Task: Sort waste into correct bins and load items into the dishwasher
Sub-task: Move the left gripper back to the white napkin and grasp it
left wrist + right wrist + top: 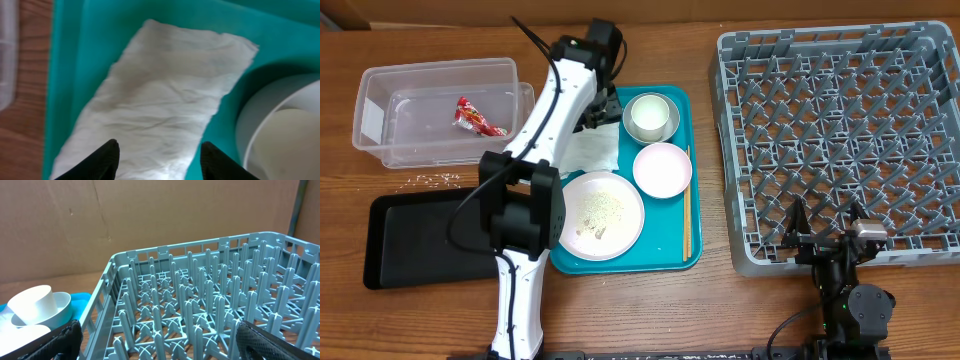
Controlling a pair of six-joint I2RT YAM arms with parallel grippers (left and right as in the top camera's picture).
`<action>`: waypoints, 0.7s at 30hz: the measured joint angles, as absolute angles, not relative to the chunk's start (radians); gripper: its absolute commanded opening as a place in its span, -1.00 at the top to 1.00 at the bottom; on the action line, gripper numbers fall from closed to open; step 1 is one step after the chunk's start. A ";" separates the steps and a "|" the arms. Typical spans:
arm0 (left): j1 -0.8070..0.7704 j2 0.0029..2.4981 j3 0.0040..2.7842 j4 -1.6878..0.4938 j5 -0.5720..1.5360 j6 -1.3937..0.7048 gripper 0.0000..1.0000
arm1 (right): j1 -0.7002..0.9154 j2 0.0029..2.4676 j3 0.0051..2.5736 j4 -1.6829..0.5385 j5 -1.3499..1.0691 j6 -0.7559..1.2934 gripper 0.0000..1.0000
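The white paper napkin (592, 150) lies flat on the teal tray (670, 255), also in the left wrist view (155, 100). My left gripper (159, 159) is open just above it, its fingers straddling the napkin's near end; in the overhead view it sits at the tray's far left (603, 108). The cup (649, 116) stands right of it. The white plate (601, 214) holds rice grains. A white bowl (662, 169) and chopsticks (686, 205) lie on the tray. The red wrapper (478, 118) lies in the clear tub (380, 140). My right gripper (828, 222) is open at the grey rack's (840, 130) near edge.
The black tray (410, 240) lies at the front left. Loose rice grains (437, 180) lie on the wooden table between the tub and the black tray. Cardboard walls stand behind the table.
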State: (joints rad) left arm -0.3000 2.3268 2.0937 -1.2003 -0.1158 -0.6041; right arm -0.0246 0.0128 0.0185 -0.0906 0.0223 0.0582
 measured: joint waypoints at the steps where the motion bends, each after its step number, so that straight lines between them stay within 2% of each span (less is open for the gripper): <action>1: -0.305 2.327 2.083 -1.180 -0.110 -0.604 -0.12 | -0.025 0.013 0.019 -0.090 0.023 0.059 -1.00; 9: -0.334 2.327 2.033 -1.117 -0.099 -0.608 -0.05 | -0.025 0.013 0.019 -0.090 0.022 0.059 -1.00; 11: -0.334 2.327 2.029 -1.118 -0.103 -0.611 0.09 | -0.025 0.013 0.019 -0.090 0.022 0.059 -1.00; 14: -0.334 2.327 2.029 -1.128 -0.120 -0.615 0.17 | -0.025 0.013 0.019 -0.090 0.022 0.059 -1.00; 21: -0.334 2.327 2.003 -1.141 -0.156 -0.610 0.17 | -0.025 0.013 0.019 -0.090 0.022 0.059 -1.00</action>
